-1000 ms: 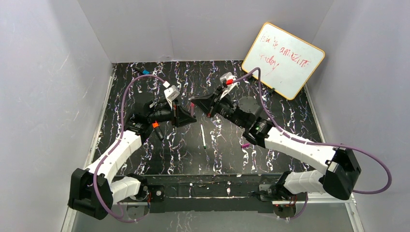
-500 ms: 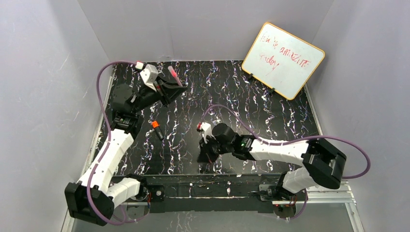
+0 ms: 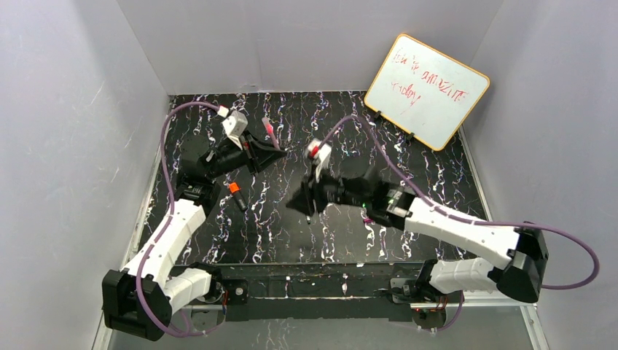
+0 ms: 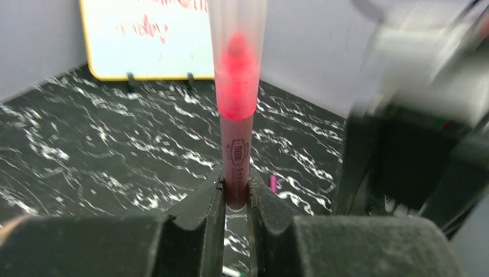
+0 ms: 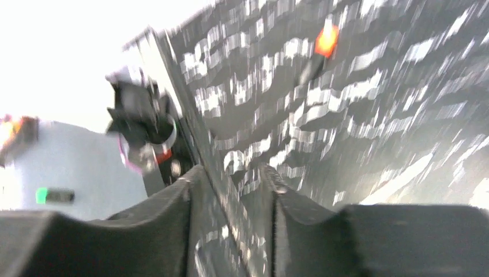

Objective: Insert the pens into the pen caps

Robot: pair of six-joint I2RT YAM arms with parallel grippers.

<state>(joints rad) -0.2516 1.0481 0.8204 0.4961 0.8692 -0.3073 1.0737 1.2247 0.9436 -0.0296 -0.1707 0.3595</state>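
Note:
My left gripper [image 3: 267, 143] is shut on the thin pink pen [image 4: 237, 156], raised over the back left of the table. A pale translucent pink cap [image 4: 237, 52] sits over the pen's tip. My right gripper [image 3: 304, 203] hangs high over mid-table, open, with nothing between its fingers [image 5: 185, 202]. An end of the thin white pen [image 3: 308, 217] shows just beneath it. The short black marker with an orange end [image 3: 237, 194] lies on the table to the left, a blurred shape in the right wrist view [image 5: 326, 41]. A magenta cap [image 3: 369, 219] lies by the right forearm.
A whiteboard [image 3: 426, 91] with red writing leans on a stand at the back right corner. Grey walls close in the marbled black table [image 3: 437, 175] on three sides. Purple cables loop above both arms.
The right arm swung from the back centre to the front, then to mid-table over the white pen, and its jaws opened. The left gripper carried the pink pen toward the back left.

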